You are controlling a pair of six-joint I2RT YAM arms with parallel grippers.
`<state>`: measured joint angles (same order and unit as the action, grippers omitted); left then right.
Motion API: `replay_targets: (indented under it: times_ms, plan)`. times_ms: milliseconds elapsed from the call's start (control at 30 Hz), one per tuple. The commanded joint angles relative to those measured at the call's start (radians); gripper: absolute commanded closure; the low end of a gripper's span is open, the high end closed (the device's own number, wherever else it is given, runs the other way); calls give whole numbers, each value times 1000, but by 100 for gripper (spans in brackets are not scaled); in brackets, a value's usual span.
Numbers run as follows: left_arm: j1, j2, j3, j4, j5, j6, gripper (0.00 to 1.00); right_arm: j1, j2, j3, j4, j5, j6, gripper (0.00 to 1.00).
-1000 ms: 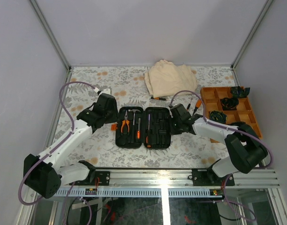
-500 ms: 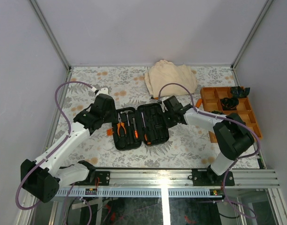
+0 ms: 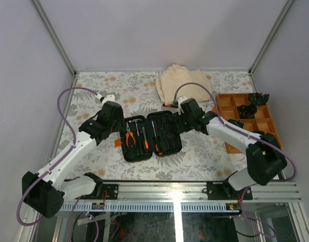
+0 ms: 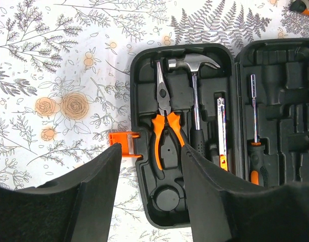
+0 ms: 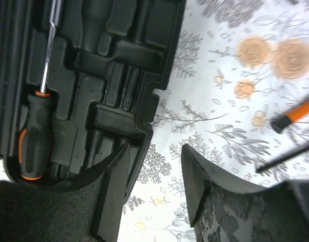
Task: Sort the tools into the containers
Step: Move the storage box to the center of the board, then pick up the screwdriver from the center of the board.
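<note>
The black tool case (image 3: 152, 134) lies open in the middle of the table. Its left half (image 4: 144, 201) holds orange-handled pliers (image 4: 164, 132), a little hammer (image 4: 194, 75) and a utility knife (image 4: 222, 132). A screwdriver (image 4: 252, 126) lies by the hinge; it also shows in the right wrist view (image 5: 36, 136). My left gripper (image 4: 150, 148) is open and empty, above the case's left edge by the orange latch (image 4: 123, 143). My right gripper (image 5: 157, 148) is open and empty; one finger is over the case's right rim (image 5: 159, 101), the other over the table. Two loose tools (image 5: 295, 113) lie beyond it.
A beige folded cloth (image 3: 183, 84) lies at the back. An orange divided tray (image 3: 247, 118) with several black items stands at the right. The flowered tablecloth (image 3: 99, 101) covers the table. An aluminium rail (image 3: 174, 191) runs along the near edge.
The case has shifted a little left and back and turned slightly. My right gripper has moved back along the case's right side to its far corner. My left arm has moved slightly.
</note>
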<state>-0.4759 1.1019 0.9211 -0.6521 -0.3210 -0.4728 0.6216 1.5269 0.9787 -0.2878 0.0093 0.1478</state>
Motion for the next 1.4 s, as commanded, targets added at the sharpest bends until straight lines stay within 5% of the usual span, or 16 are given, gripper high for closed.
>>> replay_targets:
  times_ms: [0,367,833,1367]
  plan:
    - [5,-10,-4,-2,-37,6,49,1,-128,30,-22,138,48,46]
    - [5,-26,0,-8,-12,-25,47,-66,-296,-99,-46,424,194,38]
    - [5,-16,-37,0,15,-60,47,-339,-217,-96,4,213,308,37]
    - [5,-11,-38,5,28,-58,46,-464,63,27,73,212,366,41]
